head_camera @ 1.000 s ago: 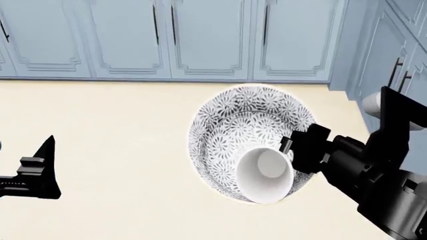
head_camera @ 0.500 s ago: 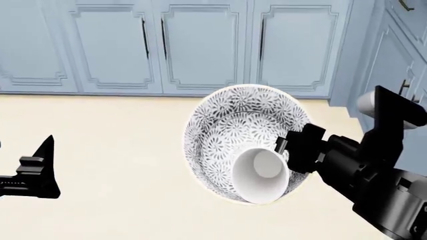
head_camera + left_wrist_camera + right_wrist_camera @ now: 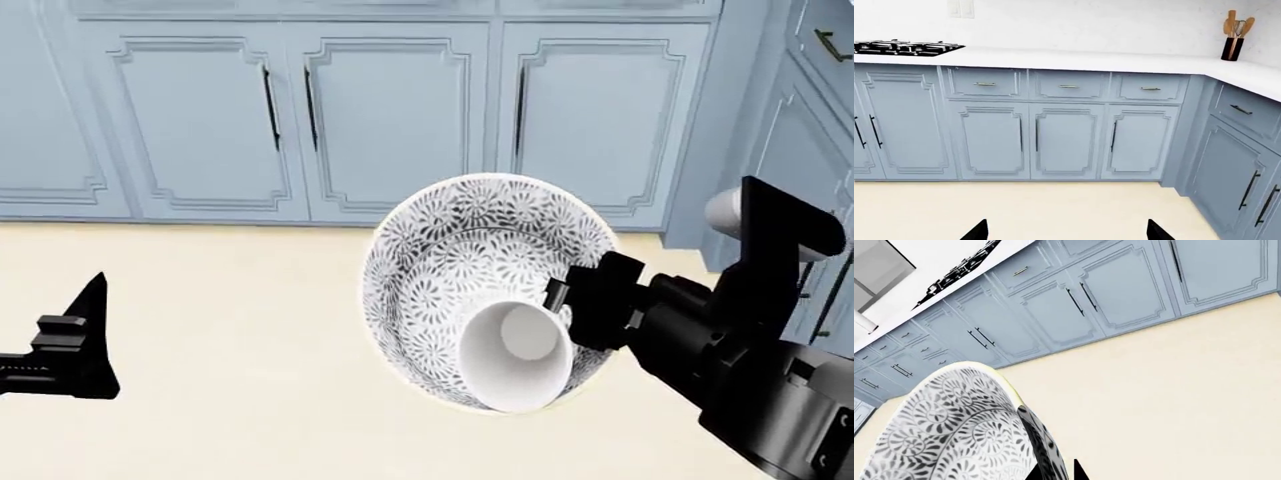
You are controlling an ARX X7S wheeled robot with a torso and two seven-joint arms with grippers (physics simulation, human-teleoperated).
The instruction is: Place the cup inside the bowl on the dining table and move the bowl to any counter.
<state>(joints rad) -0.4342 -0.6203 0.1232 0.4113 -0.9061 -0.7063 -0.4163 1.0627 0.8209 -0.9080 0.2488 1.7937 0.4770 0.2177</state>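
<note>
On head view only, cup [image 3: 518, 356] in bowl [image 3: 467, 270], counter [image 3: 1074, 60] on L wrist.

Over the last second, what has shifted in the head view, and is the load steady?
The blue cabinet doors have slid lower and grown in the head view, so the robot is nearing them. The right pincer still grips the floral black-and-white bowl, with the plain white cup inside as before. The left pincer stays empty.

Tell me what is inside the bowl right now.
The white cup lies tilted inside the patterned bowl, mouth toward the head camera and empty. The right gripper holds the bowl's rim. The bowl's bottom under the cup is hidden.
</note>
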